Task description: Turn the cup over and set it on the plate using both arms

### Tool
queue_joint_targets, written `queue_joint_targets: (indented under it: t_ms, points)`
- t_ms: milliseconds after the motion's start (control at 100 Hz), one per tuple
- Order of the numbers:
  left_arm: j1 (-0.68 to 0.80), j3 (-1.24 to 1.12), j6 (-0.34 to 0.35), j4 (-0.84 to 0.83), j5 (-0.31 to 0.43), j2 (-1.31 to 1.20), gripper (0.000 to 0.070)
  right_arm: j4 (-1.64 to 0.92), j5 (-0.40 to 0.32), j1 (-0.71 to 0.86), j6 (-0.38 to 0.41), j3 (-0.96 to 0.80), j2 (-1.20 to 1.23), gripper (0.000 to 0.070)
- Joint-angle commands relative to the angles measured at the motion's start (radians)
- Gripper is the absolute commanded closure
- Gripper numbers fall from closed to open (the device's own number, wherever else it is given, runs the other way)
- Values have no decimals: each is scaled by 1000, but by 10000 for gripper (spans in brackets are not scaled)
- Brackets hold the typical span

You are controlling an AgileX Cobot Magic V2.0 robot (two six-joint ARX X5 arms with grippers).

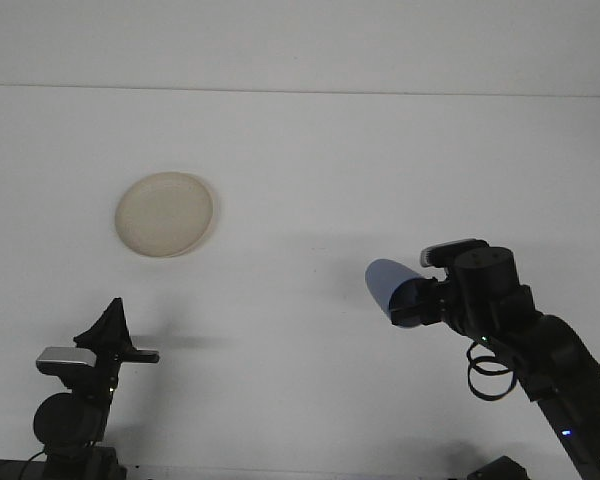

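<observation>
A blue cup (389, 285) hangs above the table at centre right, lying nearly sideways with its closed end pointing left. My right gripper (417, 297) is shut on its right end, and the dark wrist behind hides the cup's mouth. A round beige plate (165, 214) lies flat on the white table (300, 170) at the left, well apart from the cup. My left gripper (110, 325) rests low at the near left, below the plate, pointing upward with nothing in it; its fingertips meet in a point.
The table's far edge meets a white wall along the top. My right arm (550, 370) with a looping black cable reaches in from the bottom right corner.
</observation>
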Motion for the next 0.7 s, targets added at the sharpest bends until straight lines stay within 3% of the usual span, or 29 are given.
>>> queue_joint_targets:
  t_ms: [0, 140, 380, 690]
  points:
    - [0, -19, -6, 11, -1, -2, 688, -44, 3, 34, 44, 73, 61, 700]
    - [0, -19, -6, 11, -1, -2, 688, -177, 3, 106, 83, 205, 220, 700]
    - [0, -19, -6, 11, -1, -2, 688, -335, 2, 192, 60, 395, 502, 700]
    - [0, -19, -6, 11, -1, -2, 688, -356, -19, 242, 52, 469, 689, 700]
